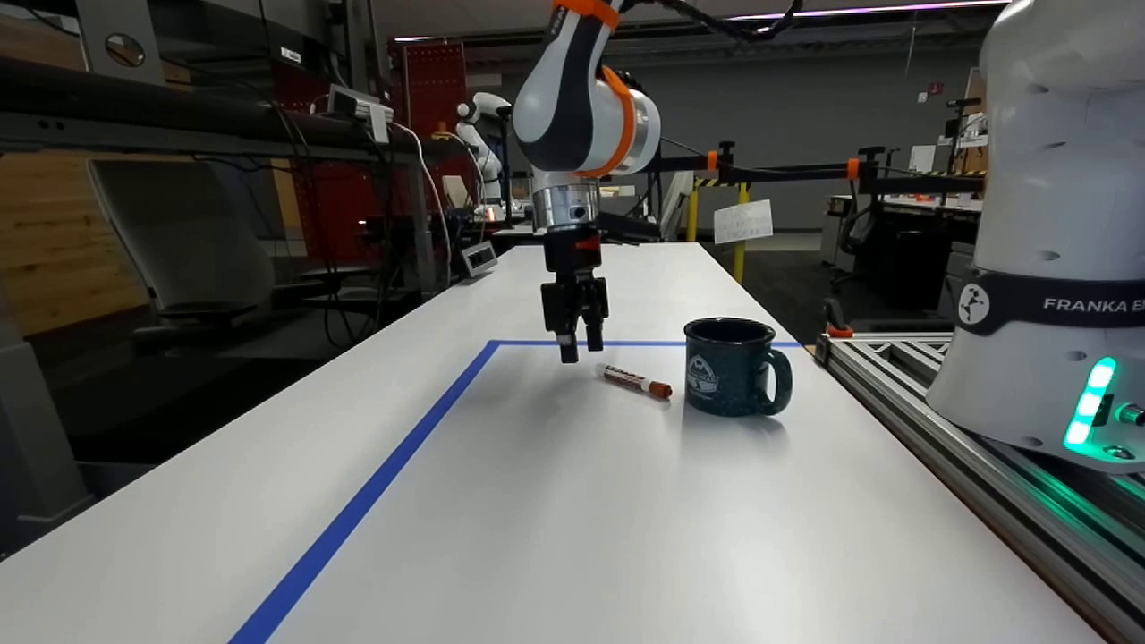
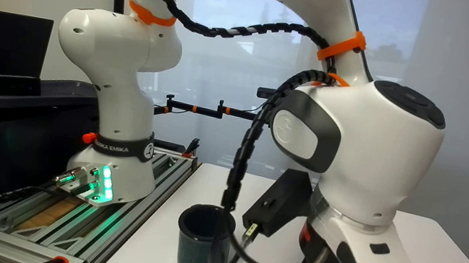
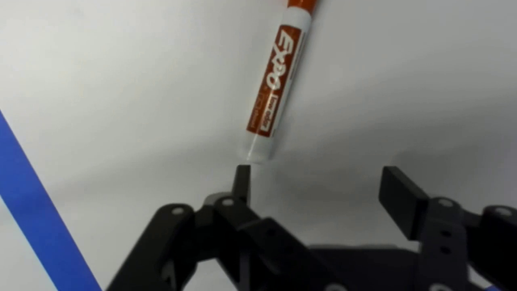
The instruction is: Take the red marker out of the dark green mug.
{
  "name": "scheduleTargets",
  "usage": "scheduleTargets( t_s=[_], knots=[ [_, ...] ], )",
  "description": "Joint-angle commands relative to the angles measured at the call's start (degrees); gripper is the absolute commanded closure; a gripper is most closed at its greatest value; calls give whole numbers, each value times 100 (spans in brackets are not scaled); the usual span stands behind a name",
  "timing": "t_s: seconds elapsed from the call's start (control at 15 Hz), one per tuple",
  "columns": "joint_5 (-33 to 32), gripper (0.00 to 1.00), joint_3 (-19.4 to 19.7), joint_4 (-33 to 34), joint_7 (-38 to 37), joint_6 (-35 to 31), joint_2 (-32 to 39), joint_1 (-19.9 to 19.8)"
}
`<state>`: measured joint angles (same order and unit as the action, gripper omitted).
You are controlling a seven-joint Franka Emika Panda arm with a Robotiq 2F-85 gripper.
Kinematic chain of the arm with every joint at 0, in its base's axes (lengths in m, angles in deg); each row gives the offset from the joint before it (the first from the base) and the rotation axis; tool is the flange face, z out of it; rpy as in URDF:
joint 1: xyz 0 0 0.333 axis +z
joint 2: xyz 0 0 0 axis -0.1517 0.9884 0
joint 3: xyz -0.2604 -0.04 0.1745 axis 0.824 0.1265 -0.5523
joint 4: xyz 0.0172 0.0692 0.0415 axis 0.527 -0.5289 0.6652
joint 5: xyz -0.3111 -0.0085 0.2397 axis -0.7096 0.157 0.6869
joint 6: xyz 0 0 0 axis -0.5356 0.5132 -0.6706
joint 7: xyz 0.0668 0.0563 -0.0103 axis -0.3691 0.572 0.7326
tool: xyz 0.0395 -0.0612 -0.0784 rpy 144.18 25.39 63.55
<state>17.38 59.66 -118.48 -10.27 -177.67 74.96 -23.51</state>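
Smooth white table (image 1: 555,537) spreads below me, and nearest, in the wrist view, is my own gripper (image 3: 317,182), which hovers above it. Its two black fingers (image 3: 404,202) stand wide apart from each other and have hold of nothing. Just beyond one of them lies the red marker (image 3: 278,76), flat on the table, with its red-brown cap (image 1: 660,390) directed to the dark green mug (image 1: 729,380). The marker is outside this mug, which stands upright, just beside the cap but apart from it, with its handle (image 1: 783,383) on the opposite side. Blue tape (image 1: 385,483) makes a corner on the table. Farther, in both exterior views, I see my white base (image 1: 1002,385) with its green lights (image 1: 1091,402), standing beside the table on a metal frame (image 2: 135,215). Past the frame, in an exterior view, is a black laptop (image 2: 7,50). Deeper in the room are a grey chair (image 1: 183,237), another white robot arm (image 1: 488,104) and, at the back, a grey wall (image 1: 805,125).
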Motion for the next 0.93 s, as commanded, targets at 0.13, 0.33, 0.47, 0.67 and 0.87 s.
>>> scheduleTargets(
  t_s=[0.13,0.33,0.47,0.67,0.87],
  knots=[
    [-1055,0,-72,-749,-155,-97,-1071,421],
    [-1945,0,-9,-1060,-389,-53,-1624,648],
    [-2444,0,-22,-1249,-576,-60,-1967,720],
    [-3012,0,-65,-1591,-1009,-370,-2519,748],
    [-2747,0,-64,-1358,-839,-279,-2265,747]
  ],
)
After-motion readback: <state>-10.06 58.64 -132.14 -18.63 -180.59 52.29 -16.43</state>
